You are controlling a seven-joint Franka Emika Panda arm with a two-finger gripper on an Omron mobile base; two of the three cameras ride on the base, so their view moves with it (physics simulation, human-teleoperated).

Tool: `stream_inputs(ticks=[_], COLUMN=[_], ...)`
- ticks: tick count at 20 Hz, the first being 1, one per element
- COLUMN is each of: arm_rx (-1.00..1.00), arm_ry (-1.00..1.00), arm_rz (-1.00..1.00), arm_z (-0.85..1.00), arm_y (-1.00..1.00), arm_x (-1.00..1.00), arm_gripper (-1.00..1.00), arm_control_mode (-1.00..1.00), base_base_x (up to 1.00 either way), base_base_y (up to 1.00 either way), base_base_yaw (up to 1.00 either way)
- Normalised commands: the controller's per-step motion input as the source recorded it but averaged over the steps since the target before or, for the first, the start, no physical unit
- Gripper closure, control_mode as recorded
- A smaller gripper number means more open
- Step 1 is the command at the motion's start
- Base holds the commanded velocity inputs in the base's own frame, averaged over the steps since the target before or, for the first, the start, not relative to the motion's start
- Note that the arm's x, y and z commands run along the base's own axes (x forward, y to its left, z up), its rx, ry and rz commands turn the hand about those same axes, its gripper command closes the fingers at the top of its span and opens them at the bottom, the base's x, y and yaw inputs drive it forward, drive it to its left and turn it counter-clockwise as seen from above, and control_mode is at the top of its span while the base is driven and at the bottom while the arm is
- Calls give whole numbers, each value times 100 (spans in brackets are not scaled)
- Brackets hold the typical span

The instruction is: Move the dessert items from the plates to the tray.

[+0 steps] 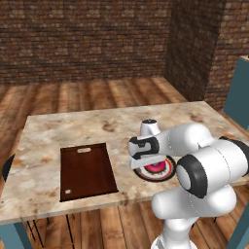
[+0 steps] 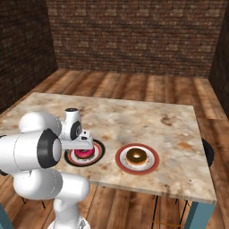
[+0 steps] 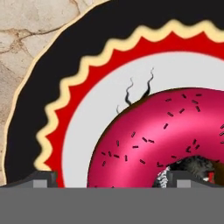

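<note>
The arm is hiding only the back-left part of the black-rimmed plate [image 1: 165,171] in the left base view, leaving much of the pink doughnut [image 1: 156,168] showing. In the hand view the doughnut is running off the frame's right and bottom edges. The gripper [image 2: 83,151] is hanging wide open right over it, gripping nothing. The brown doughnut [image 2: 136,155] is sitting on the red-rimmed plate [image 2: 151,163]. The tray [image 1: 86,170] is lying bare, well apart.

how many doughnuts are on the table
2: the pink-frosted ring doughnut on the black-rimmed round plate under the gripper, the brown glazed ring doughnut on the red-rimmed round plate beside it.
</note>
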Motion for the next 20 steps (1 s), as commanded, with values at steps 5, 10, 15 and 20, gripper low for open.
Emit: stream_inputs(ticks=[5,10,15,20], arm_rx=[0,0,0,0], arm_ry=[0,0,0,-6], arm_rz=[0,0,0,0], arm_z=[0,0,1,54], arm_y=[0,0,0,5], arm_x=[0,0,-3,-1], arm_gripper=[100,100,100,100], arm_control_mode=[-100,-100,-100,-100], base_base_x=[0,0,0,0], base_base_y=[0,0,0,0], base_base_yaw=[0,0,0,0])
